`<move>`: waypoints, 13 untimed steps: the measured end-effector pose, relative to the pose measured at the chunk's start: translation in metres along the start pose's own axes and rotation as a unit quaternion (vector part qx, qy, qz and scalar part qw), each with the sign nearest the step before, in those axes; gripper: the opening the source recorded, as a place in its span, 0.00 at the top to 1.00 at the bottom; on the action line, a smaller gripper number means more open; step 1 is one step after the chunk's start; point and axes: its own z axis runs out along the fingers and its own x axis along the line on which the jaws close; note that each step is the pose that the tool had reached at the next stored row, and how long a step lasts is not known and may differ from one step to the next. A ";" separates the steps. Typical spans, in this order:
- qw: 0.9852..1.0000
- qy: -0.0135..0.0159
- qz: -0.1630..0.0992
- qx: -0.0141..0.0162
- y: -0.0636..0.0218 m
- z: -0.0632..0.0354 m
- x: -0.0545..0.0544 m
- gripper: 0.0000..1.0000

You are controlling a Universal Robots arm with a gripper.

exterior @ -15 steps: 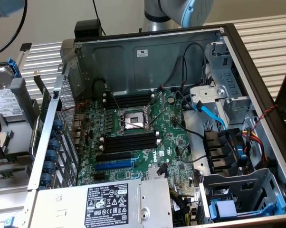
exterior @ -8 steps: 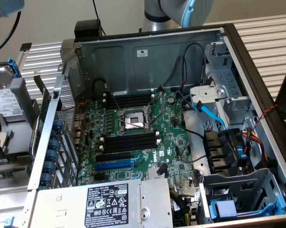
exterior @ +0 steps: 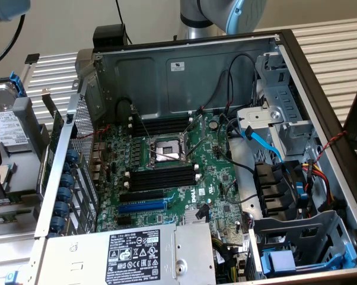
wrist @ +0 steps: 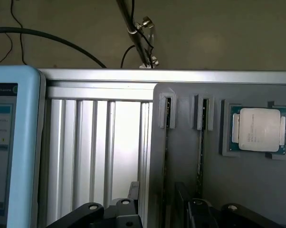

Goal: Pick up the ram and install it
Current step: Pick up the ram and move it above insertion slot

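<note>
Exterior view, starting from its left: noted a labelled drive lying outside the case. Found beside it an opened computer case resting on the ribbed metal worktop. Recorded inside, on the green motherboard: long black slots on either side of the processor socket, a blue expansion slot just beside the nearer set, and a labelled power supply along the near edge. Noted a blue cable towards the exterior view's right, and part of the robot arm behind the case.

Wrist view: noted a blue-framed screen, then bare worktop ribs, then a grey holder. Found the ram standing on edge in a narrow slot of that holder, with a second stick in the neighbouring slot and a processor lying flat in a recess beyond. Found the ram not yet seated on the motherboard. Found the pincer spread wide and gripping nothing, poised over the holder's edge, near the ram's slot. Could not confirm any contact with the ram.
</note>
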 end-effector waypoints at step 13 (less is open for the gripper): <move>1.000 -0.019 0.000 0.001 0.0005 0.0012 0.002 0.58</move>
